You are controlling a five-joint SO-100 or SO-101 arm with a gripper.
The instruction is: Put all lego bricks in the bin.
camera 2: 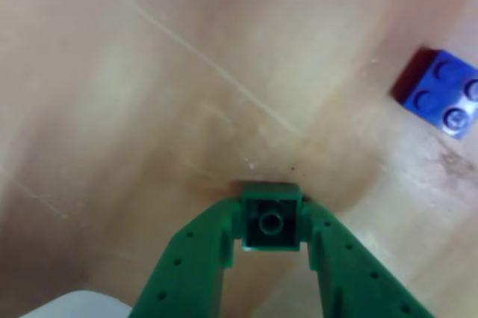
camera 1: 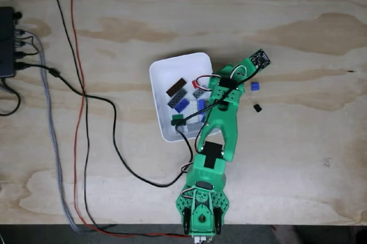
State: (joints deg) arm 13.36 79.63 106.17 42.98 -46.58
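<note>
While several lego bricks (camera 1: 177, 91) are already lying in the bin (camera 1: 159, 72), the claw (camera 2: 271, 222) is clamping a small green brick (camera 2: 270, 217) above the worktop (camera 1: 172, 15), seemingly for carrying binward, leaving a blue brick (camera 2: 441, 92) waiting nearby.

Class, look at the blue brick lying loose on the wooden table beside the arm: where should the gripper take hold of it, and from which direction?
Grip the blue brick across two opposite flat side walls, coming straight down from above. It lies studs-up and flat on the table, so its sides are exposed with free wood around it. The gripper first has to drop the green brick it holds.
</note>
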